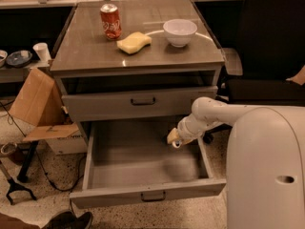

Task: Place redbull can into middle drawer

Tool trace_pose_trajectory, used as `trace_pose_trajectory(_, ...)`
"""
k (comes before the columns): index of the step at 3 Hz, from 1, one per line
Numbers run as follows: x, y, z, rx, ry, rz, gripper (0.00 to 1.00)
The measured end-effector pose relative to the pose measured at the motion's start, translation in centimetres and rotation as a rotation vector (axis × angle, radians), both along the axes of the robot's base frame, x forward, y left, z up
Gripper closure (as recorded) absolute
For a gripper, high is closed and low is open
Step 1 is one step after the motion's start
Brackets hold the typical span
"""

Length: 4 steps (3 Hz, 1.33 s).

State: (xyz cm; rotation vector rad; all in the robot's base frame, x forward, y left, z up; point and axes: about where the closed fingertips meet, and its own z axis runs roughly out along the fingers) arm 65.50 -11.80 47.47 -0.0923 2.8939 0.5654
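The middle drawer [119,194] is pulled wide open below the tabletop; its grey floor shows bare. My gripper [173,137] hangs at the end of the white arm, low over the drawer's back right part, close to its right wall. The redbull can is held in the gripper, its round silver end showing at the fingertips.
The upper grey drawer [143,101] is shut. On the tabletop stand a red cola can [110,21], a yellow sponge [134,42] and a white bowl [179,31]. A cardboard box [35,104] leans at the left. A black chair [274,46] stands at the right.
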Motion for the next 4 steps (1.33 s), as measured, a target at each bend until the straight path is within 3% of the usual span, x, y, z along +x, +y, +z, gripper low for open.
trace_pose_trajectory(1,-0.4,0.03,-0.96,-0.043,0.005,0.016,0.85)
trace_pose_trajectory(2,-0.6,0.42,-1.66,-0.091,0.016,0.056,0.62)
trace_pose_trajectory(3,-0.61,0.43,-1.69,-0.093,0.017,0.058,0.31)
trace_pose_trajectory(4,-0.61,0.44,-1.69,-0.093,0.017,0.058,0.07)
